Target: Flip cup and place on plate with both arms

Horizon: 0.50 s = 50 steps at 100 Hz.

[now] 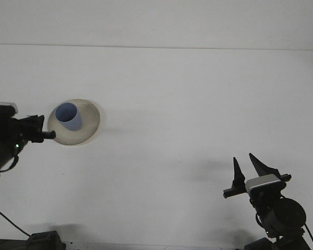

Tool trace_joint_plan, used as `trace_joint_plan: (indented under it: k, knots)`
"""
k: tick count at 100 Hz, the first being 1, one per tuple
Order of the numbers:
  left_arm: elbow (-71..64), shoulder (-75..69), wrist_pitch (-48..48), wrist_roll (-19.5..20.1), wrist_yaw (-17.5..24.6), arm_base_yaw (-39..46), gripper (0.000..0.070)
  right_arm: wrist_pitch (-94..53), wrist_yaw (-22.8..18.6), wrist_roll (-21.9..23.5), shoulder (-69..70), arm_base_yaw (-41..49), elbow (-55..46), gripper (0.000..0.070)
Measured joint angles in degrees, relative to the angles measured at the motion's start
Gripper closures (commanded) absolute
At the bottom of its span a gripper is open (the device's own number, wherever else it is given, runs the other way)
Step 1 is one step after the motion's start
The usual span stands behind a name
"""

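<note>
A blue cup [69, 115] stands upright, mouth up, on a beige plate [88, 127] at the left of the white table. My left gripper [44, 133] sits just left of the plate's rim, apart from the cup; only its dark tip shows. My right gripper [249, 167] stands open at the bottom right, its two black fingers pointing up with nothing between them, far from the plate.
The white table [188, 104] stretches between the plate and the right arm. The left arm's dark body [2, 146] fills the left edge. A wall line runs across the back.
</note>
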Motion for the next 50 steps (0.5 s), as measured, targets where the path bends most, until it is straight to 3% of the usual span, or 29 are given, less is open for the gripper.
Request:
trace_joint_plan:
  k: [3,33,50]
  knots:
    - [-4.46,-2.86,3.34,0.13,0.0,0.0,0.0688,0.9,0.74,0.57,0.0,0.0,-0.35,0.07]
    - [-42.88,-27.21,31.28,1.29,-0.17,0.0,0.0688,5.86,3.15,2.34,-0.02,0.0,-1.84,0.07]
    - [-48.13,-35.34,34.12,0.55,-1.55,0.0,0.0689,7.26,3.02,3.65,0.0,0.0,-1.84,0.07]
